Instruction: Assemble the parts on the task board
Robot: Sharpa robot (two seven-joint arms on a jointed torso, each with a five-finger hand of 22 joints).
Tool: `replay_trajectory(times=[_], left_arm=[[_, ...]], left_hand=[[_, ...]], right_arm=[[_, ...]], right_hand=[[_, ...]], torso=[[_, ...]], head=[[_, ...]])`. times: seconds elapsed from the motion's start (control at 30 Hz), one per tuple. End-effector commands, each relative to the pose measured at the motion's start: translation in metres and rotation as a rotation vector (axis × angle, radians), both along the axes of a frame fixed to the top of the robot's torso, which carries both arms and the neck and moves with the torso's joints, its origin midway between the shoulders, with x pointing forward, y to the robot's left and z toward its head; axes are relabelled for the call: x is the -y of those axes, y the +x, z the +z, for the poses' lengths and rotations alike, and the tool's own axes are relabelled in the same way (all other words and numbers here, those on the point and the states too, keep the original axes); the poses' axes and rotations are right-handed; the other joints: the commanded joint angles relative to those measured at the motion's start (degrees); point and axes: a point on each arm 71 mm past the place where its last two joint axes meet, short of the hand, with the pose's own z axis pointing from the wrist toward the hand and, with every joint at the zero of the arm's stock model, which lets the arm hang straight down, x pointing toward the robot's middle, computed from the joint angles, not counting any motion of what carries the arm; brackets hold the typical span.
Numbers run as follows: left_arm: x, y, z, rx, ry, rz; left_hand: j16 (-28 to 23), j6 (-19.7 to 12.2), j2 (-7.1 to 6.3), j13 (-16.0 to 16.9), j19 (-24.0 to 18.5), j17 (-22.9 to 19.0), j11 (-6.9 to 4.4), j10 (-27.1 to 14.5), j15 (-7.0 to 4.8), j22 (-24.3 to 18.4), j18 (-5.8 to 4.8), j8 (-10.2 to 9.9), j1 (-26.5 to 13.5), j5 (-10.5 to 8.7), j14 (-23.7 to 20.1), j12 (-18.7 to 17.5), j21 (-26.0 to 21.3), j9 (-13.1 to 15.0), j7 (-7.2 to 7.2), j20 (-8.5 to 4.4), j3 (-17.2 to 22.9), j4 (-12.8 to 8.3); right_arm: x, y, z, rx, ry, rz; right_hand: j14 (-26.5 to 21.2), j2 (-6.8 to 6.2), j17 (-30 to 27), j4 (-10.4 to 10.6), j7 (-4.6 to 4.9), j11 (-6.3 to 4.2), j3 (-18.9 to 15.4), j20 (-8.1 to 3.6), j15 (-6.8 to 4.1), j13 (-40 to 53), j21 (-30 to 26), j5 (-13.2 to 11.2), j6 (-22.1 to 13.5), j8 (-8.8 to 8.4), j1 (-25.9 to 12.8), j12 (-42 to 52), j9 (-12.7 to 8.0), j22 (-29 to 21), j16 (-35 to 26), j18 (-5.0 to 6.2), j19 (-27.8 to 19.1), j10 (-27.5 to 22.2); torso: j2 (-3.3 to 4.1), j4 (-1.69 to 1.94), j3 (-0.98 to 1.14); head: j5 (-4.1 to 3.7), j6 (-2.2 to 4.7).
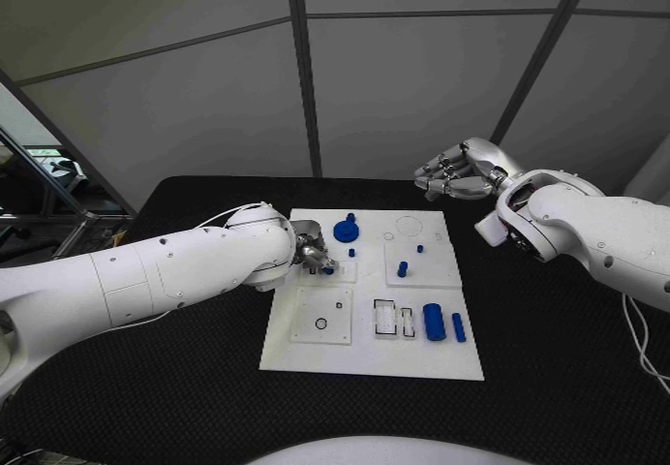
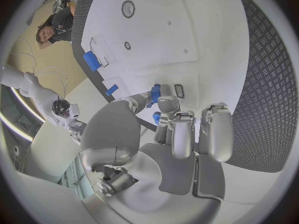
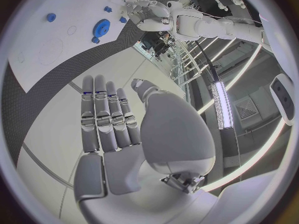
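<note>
your left hand [image 1: 313,254] is down on the task board [image 1: 300,354], at its left-centre, and its fingers [image 2: 182,134] pinch a small blue part [image 2: 154,94] with the tips close together. the left wrist view shows that part held just over the board's surface near a small dark slot [image 2: 179,90], which reads to me as a piece being lined up for seating rather than carried. i cannot tell whether it already touches the board.

your right hand [image 1: 461,171] is lifted behind the board's far right corner, well apart from it, fingers straight, side by side and holding nothing; likely parked to stay out of the way.

the board lies flat on the black counter [image 1: 559,339]. a blue gear [image 1: 347,231] sits in its far middle with short blue pegs [image 1: 402,269] standing nearby. the near row has a round hole [image 1: 322,324], an unfilled rectangular recess [image 1: 384,318], then a thick blue cylinder [image 1: 435,322] and a thin blue rod [image 1: 458,327] lying beside it.
</note>
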Motion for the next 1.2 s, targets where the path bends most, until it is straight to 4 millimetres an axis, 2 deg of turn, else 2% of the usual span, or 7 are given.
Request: replay_trajectory(times=[0.03, 0.17, 0.33, 0.6, 0.87, 1.03, 1.2], left_arm=[[0.0004, -0.0032, -0.0064, -0.035, 0.03, -0.017], [0.0002, -0.0029, -0.0067, -0.038, 0.033, -0.018], [0.0001, -0.0017, -0.0067, -0.033, 0.031, -0.012], [0.0008, -0.0003, -0.0066, -0.028, 0.029, -0.008], [0.0017, 0.0007, -0.0056, -0.016, 0.021, 0.001], [0.0024, 0.0012, -0.0049, -0.015, 0.021, 0.001], [0.0023, 0.0012, -0.0052, -0.026, 0.03, -0.007]], left_hand=[[0.39, 0.42, -0.19, 0.23, 2.22, 13.71, -0.16, 0.52, -0.29, 4.43, -0.16, -0.13, -0.84, -0.11, 5.67, 0.37, 0.37, -0.06, -0.06, -0.33, -0.72, 0.18], [0.5, 0.73, -0.49, 0.5, 2.51, 13.87, -0.18, 0.78, -0.33, 5.22, -0.33, -0.1, -2.11, -0.19, 5.72, 0.78, 0.91, -0.13, -0.09, -0.4, -2.75, 1.16], [0.64, 1.03, 0.03, 0.81, 2.69, 14.1, -0.21, 1.04, -0.36, 5.72, -0.43, -0.11, -3.24, -0.17, 5.78, 1.22, 1.24, -0.23, -0.13, -0.44, -4.96, 2.49], [0.81, 1.24, 0.7, 1.23, 2.89, 14.37, -0.27, 1.33, -0.41, 6.28, -0.54, -0.1, -3.7, -0.08, 5.85, 1.67, 1.63, -0.3, -0.2, -0.47, -6.05, 3.34], [0.82, 1.28, 0.76, 1.3, 2.9, 14.39, -0.28, 1.38, -0.42, 6.33, -0.55, -0.1, -3.83, -0.06, 5.86, 1.75, 1.65, -0.31, -0.22, -0.48, -6.34, 3.53], [0.96, 1.44, 0.84, 1.64, 3.07, 14.62, -0.33, 1.63, -0.44, 6.81, -0.65, -0.06, -4.21, -0.03, 5.92, 2.09, 1.99, -0.34, -0.27, -0.5, -7.06, 4.06], [0.97, 1.5, 0.7, 1.69, 3.11, 14.64, -0.35, 1.69, -0.47, 6.92, -0.67, -0.06, -4.47, -0.1, 5.92, 2.19, 2.06, -0.36, -0.31, -0.52, -7.77, 4.42]], right_arm=[[-0.0017, -0.0006, 0.0011, -0.005, 0.004, 0.009], [-0.0028, -0.0011, 0.0014, -0.004, 0.006, 0.012], [-0.0033, -0.001, 0.0015, -0.002, 0.006, 0.012], [-0.0034, -0.0009, 0.0015, -0.002, 0.006, 0.011], [-0.003, -0.0005, 0.0012, -0.004, 0.006, 0.009], [-0.0031, -0.0004, 0.0014, -0.002, 0.006, 0.006], [-0.0021, -0.0004, 0.0014, -0.002, 0.006, 0.002]], right_hand=[[-0.54, 0.13, -0.09, 0.21, 0.15, -0.05, -0.13, 0.43, 0.01, 0.01, -0.32, 0.31, -0.3, -0.17, -0.4, -0.18, 0.03, -0.05, -0.2, 0.14, 0.01, -0.27], [-0.59, 0.15, -0.11, 0.21, 0.15, -0.04, -0.15, 0.44, 0.02, 0.01, -0.42, 0.49, -0.33, -0.17, -0.37, -0.18, 0.03, -0.12, -0.2, 0.14, 0.03, -0.31], [-0.61, 0.15, -0.12, 0.21, 0.16, -0.03, -0.16, 0.44, 0.03, 0.01, -0.44, 0.52, -0.35, -0.17, -0.37, -0.18, 0.03, -0.14, -0.21, 0.14, 0.03, -0.34], [-0.69, 0.13, -0.15, 0.21, 0.19, 0.0, -0.2, 0.46, 0.05, 0.0, -0.53, 0.59, -0.39, -0.19, -0.38, -0.2, 0.02, -0.19, -0.23, 0.14, 0.03, -0.41], [-0.87, -0.03, -0.23, -0.06, 0.21, 0.02, -0.25, 0.49, 0.08, 0.0, -0.77, 0.6, -0.51, -0.2, -0.07, -0.2, 0.02, -0.37, -0.23, 0.14, 0.05, -0.57], [-0.9, -0.05, -0.25, -0.11, 0.22, 0.02, -0.26, 0.5, 0.09, 0.0, -0.81, 0.58, -0.53, -0.21, -0.01, -0.21, 0.01, -0.4, -0.23, 0.14, 0.06, -0.6], [-0.94, -0.04, -0.27, -0.17, 0.23, 0.04, -0.25, 0.5, 0.1, -0.01, -0.87, 0.58, -0.56, -0.22, 0.08, -0.21, 0.01, -0.44, -0.23, 0.15, 0.07, -0.64]], torso=[[0.02, 0.03, 0.03], [0.03, 0.07, 0.01], [-0.03, 0.07, 0.0], [-0.01, 0.04, -0.01], [-0.03, 0.13, -0.03], [-0.01, -0.02, -0.01], [-0.06, 0.02, -0.02]], head=[[-0.05, -0.05], [-0.13, -0.05], [-0.07, -0.14], [-0.12, -0.16], [-0.42, -0.13], [-0.58, -0.05], [-0.72, -0.15]])
